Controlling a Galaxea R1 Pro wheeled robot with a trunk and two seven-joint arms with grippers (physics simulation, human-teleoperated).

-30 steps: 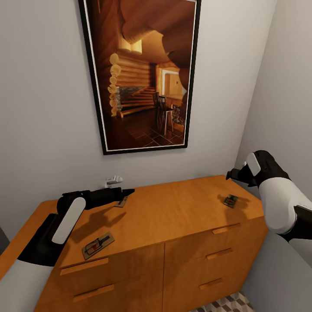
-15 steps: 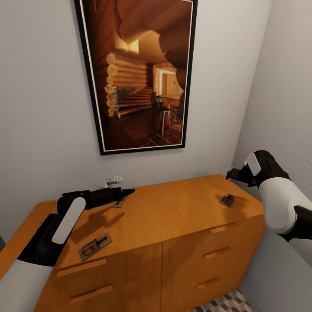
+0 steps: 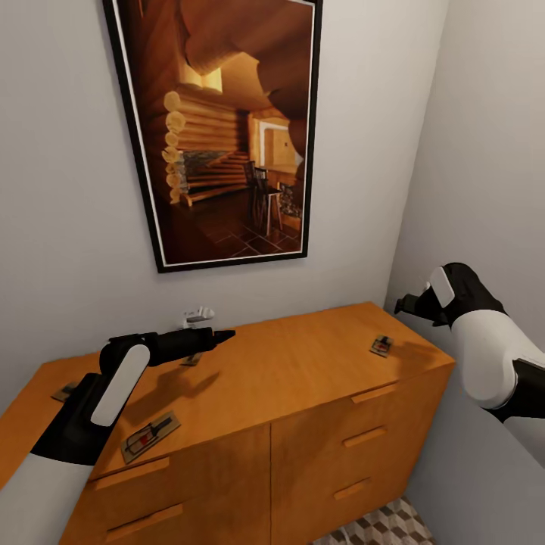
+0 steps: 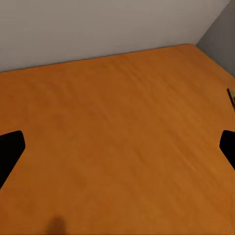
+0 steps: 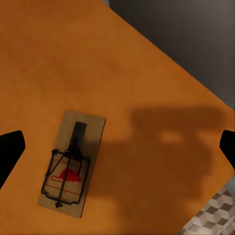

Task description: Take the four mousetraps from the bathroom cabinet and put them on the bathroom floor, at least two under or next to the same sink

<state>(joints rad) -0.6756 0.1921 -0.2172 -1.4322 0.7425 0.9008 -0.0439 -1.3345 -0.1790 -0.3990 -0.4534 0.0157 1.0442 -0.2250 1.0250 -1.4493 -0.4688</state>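
Four mousetraps lie scattered on cabinet top. Left gripper, right gripper hover above, jaws wide, empty.

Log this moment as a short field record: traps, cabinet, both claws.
cabinet: orange-brown sideboard, drawers shut
mousetraps on top: four in head view, front-left, far-left edge, by the left claw, right end
left claw: open, above bare wood
right claw: open, empty, above the right-end trap
bathroom floor: cube tiles, no trap seen
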